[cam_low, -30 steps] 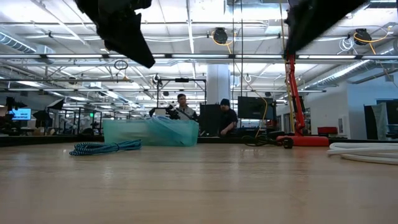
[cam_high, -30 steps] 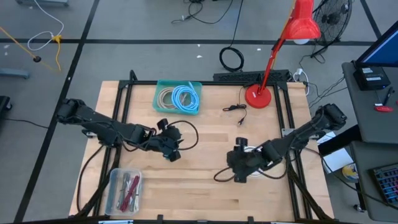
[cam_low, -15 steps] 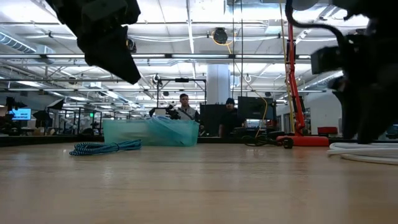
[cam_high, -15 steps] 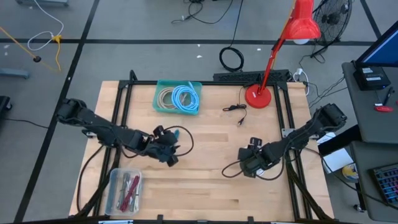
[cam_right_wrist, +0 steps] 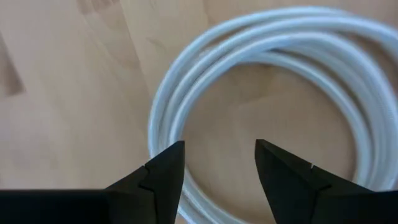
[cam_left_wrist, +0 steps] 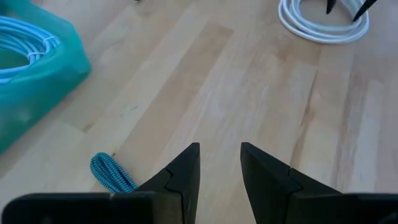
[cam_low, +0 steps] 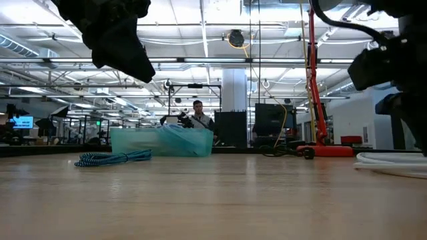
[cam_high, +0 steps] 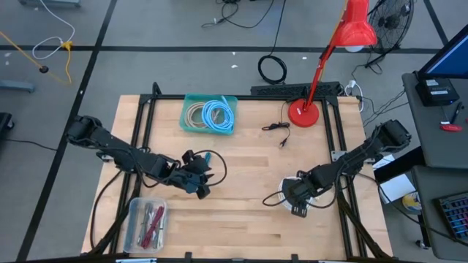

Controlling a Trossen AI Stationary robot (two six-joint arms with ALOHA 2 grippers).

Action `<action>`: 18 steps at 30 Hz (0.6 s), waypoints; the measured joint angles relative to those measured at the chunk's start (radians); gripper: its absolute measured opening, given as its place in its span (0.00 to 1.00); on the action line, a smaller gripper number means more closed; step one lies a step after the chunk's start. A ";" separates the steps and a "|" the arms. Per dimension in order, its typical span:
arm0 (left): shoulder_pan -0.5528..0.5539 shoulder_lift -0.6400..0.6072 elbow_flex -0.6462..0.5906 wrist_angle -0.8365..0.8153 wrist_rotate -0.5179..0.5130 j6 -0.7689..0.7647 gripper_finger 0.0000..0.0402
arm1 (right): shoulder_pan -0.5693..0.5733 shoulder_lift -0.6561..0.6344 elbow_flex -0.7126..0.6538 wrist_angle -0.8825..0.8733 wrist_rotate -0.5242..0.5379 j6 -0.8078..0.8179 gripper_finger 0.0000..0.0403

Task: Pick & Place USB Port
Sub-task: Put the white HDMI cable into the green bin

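Note:
A white cable coil (cam_right_wrist: 273, 81) lies flat on the table near its right side, seen also as the coil (cam_high: 287, 194) in the high view and the coil (cam_low: 390, 163) in the low view. My right gripper (cam_right_wrist: 217, 158) hovers open above it, pointing down, fingers over the coil's ring and centre, touching nothing. A teal braided cable (cam_left_wrist: 111, 173) lies on the wood left of centre. My left gripper (cam_left_wrist: 221, 155) is open above the table beside it, seen at the gripper (cam_high: 194, 180) from above. A teal tray (cam_high: 189, 102) at the far side holds blue and beige coils.
A clear box (cam_high: 146, 223) with red items sits at the near left corner. A red lamp base (cam_high: 303, 113) and a small black cable (cam_high: 278, 128) lie at the far right. Bare wood spans the middle between the arms. People stand in the room behind (cam_low: 198, 113).
My right gripper has moved toward the table's right and near edges and come down over the white coil, staying open. My left gripper has drifted a little toward the left and near edges.

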 joint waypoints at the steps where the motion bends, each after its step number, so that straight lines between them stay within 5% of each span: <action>1: 0.000 0.000 0.000 0.001 0.000 0.000 0.30 | -0.002 -0.011 0.000 0.001 0.000 0.000 0.46; 10: -0.012 0.000 0.000 -0.001 -0.001 0.007 0.30 | 0.011 -0.078 0.000 0.087 0.031 -0.013 0.46; 18: -0.033 0.000 0.000 0.000 -0.003 0.008 0.30 | 0.040 -0.006 0.000 0.105 0.058 0.026 0.46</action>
